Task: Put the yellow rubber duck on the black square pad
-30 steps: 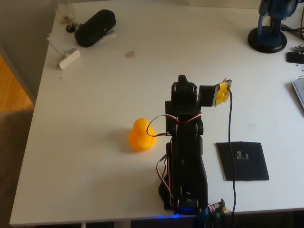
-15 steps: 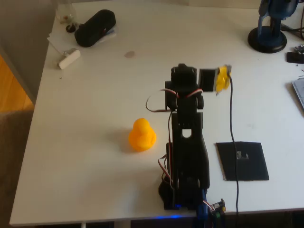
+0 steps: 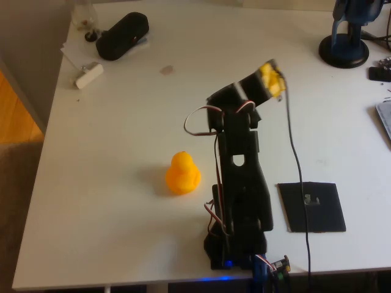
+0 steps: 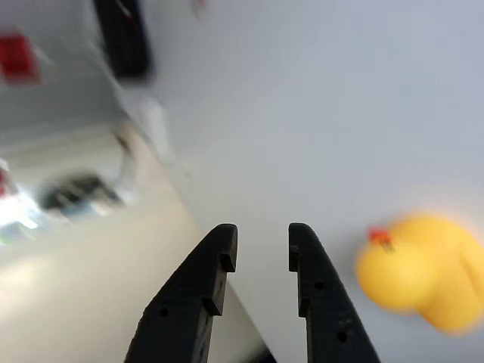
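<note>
Wrist view shows the claw (image 4: 259,249) empty, fingers a narrow gap apart, the yellow rubber duck (image 4: 423,280) blurred off to its right. Overhead, the duck (image 3: 182,174) sits on the white bench (image 3: 122,122), left of the arm (image 3: 241,183); the black square pad (image 3: 311,206) lies right.

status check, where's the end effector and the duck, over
End effector open, empty, above bare table. Yellow rubber duck untouched, left of arm in overhead view. Black square pad right of arm, unobstructed.
</note>
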Controlling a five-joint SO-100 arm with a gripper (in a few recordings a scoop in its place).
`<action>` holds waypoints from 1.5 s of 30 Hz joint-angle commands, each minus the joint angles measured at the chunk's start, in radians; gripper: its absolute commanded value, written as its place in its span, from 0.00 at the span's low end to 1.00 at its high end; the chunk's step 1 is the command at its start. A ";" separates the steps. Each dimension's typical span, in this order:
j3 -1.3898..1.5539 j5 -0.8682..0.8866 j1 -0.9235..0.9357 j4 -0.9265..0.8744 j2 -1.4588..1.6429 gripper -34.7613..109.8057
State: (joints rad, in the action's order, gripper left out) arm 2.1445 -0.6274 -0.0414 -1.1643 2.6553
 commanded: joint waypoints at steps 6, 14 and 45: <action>-0.103 -0.031 -0.308 -0.179 -0.038 0.29; -0.261 -0.032 -0.417 -0.298 -0.166 0.29; -0.341 -0.044 -0.571 -0.594 -0.469 0.40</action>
State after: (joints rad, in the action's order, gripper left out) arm 1.8316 -0.6535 -0.5952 -1.7380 2.1798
